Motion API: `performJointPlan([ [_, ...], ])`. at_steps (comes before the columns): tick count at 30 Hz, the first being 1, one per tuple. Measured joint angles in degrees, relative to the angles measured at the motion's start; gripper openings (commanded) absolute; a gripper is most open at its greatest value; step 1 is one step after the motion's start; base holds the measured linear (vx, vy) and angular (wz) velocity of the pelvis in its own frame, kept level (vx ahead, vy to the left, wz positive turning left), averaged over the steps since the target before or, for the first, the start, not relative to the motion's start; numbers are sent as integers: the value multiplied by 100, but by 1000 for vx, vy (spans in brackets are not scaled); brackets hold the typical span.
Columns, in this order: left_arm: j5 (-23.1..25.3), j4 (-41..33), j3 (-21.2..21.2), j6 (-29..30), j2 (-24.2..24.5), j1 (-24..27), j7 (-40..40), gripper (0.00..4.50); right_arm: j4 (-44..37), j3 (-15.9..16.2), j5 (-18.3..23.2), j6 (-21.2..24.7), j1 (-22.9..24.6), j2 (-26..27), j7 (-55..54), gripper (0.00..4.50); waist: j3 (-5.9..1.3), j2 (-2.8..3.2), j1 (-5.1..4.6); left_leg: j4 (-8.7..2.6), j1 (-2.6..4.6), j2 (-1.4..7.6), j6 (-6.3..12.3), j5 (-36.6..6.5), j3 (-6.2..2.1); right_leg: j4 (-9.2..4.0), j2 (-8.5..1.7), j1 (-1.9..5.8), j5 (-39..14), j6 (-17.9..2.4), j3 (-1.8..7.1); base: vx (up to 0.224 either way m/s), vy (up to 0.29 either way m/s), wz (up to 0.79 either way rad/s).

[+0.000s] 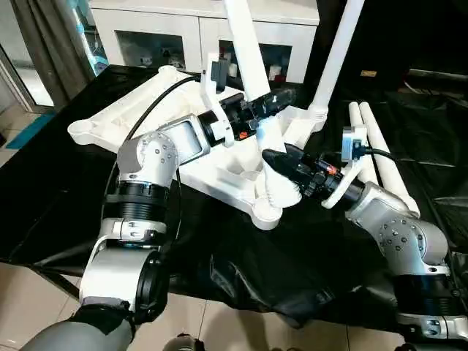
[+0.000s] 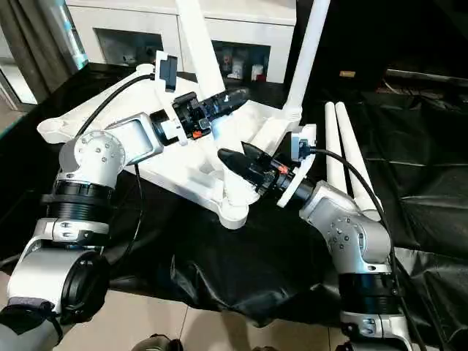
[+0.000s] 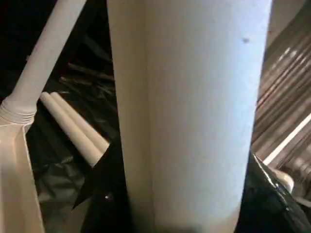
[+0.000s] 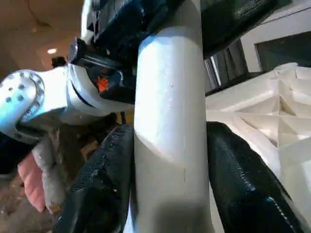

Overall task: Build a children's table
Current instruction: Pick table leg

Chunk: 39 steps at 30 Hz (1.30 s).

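Note:
The white tabletop (image 1: 139,117) lies upside down on the black-covered surface, ribs facing up. One white leg (image 1: 243,51) is held just above the near corner socket (image 1: 267,210), leaning slightly. My left gripper (image 1: 265,104) is shut on this leg partway up. Lower down, just above the socket, my right gripper (image 1: 276,159) is also shut on it. In the right wrist view its black fingers (image 4: 243,174) press both sides of the leg (image 4: 167,121). A second leg (image 1: 338,58) stands in the far right socket. Two loose legs (image 1: 382,157) lie side by side to the right.
A white cabinet (image 1: 168,29) with glass doors stands behind the work surface. Black sheeting (image 1: 278,278) covers the surface and hangs over its near edge. Tiled floor (image 1: 29,292) lies below at the left.

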Motion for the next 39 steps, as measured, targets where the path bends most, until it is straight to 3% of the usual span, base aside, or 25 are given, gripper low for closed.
performJointPlan([
  [6, 362, 0, -427, -180, 98, -15, -185, 189, 203, 171, -144, 263, -223, -373, 42, 303, 0, 0, -4, 1, -2, 0, 0, 0, 0, -1, -1, 1, 1, 1, 0, 0, 0, 0],
  [13, 563, -1, -866, -306, 187, -142, -601, 189, 309, 496, -263, 789, -464, -950, 501, 305, 0, 1, -2, 0, 2, 0, 0, 0, 0, -1, 0, 3, 1, 1, -1, 0, 0, 0],
  [18, 627, -50, -1049, -360, 209, -142, -774, 188, 551, 782, -375, 935, -492, -1008, 720, 305, 1, -5, -4, 2, 2, 0, 0, 0, 0, 3, -1, 3, 2, 0, -1, 0, 0, 0],
  [39, 756, -441, -1434, -398, 303, -11, -1273, 188, 823, 1082, -480, 1105, -825, -1104, 1293, 305, 5, -34, 14, 10, 1, 1, 1, 1, 0, 10, -2, 3, 2, -1, -1, 0, 0, 0],
])
